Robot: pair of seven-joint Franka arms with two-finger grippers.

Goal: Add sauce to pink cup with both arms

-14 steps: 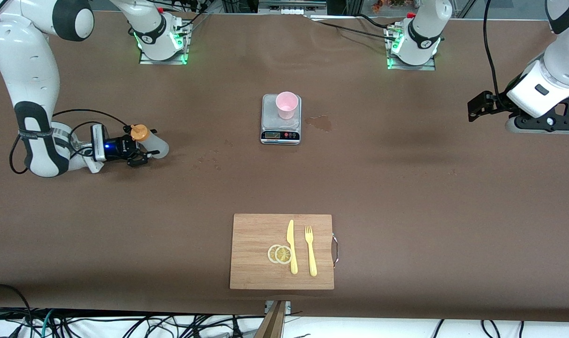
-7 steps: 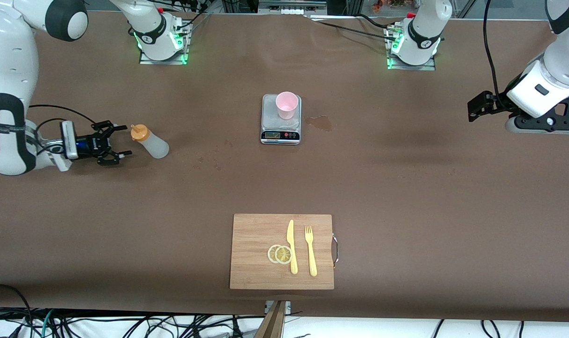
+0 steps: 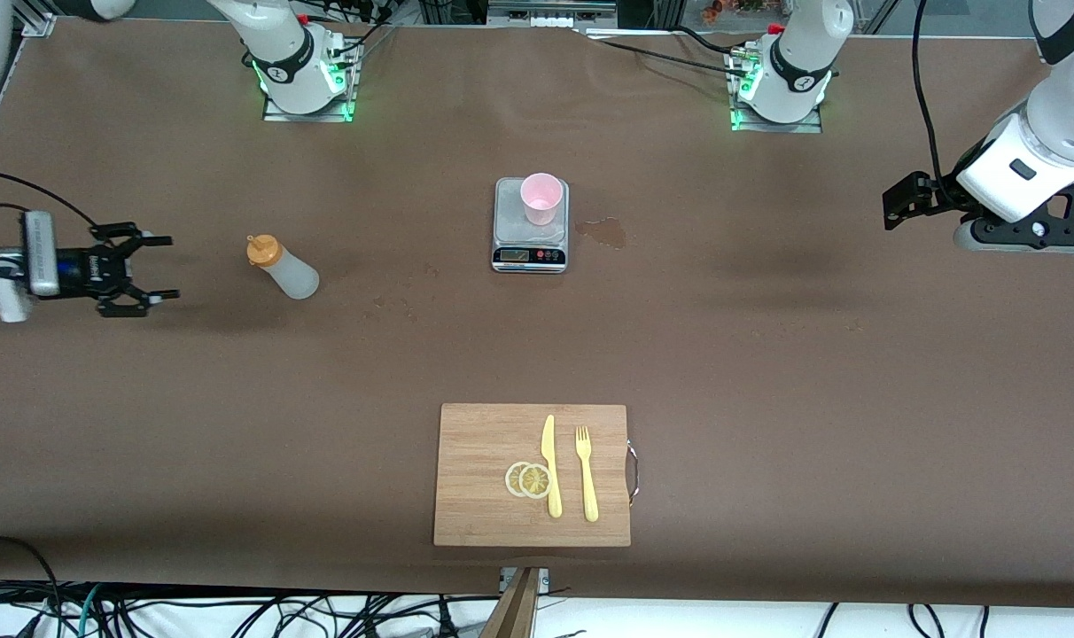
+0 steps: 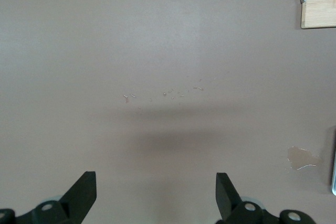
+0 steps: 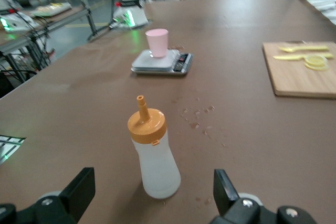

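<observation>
Brown covering spans the whole table [image 3: 767, 354], and we record its contents from the right arm's end toward the left arm's end. We find the right gripper [image 3: 151, 267] well above the table at the right arm's end, fingers spread apart and holding nothing, pointing toward the sauce [image 3: 283, 267] but well apart from it. We note the sauce standing upright on the table, free of any grip, its orange nozzle cap on top; in the right wrist view the sauce [image 5: 153, 156] stands between the two open fingers [image 5: 80, 188] of that gripper, clear of both. Nearer the middle, we see small droplets [image 3: 395, 306] on the covering. We find the pink cup [image 3: 540, 198] upright on the plate of a kitchen scale [image 3: 530, 255], which sits at mid-table nearer the robots' bases. Just beside the scale, toward the left arm's end, lies a small wet patch [image 3: 603, 231]. Nearer the front camera we note a wooden cutting board [image 3: 475, 443] bearing two lemon slices [image 3: 528, 479], a yellow knife [image 3: 550, 466] and a yellow fork [image 3: 587, 473]. We find the left gripper [image 3: 900, 200] waiting in the air over the left arm's end of the table; the left wrist view shows its fingers [image 4: 82, 193] spread wide with nothing between them.
</observation>
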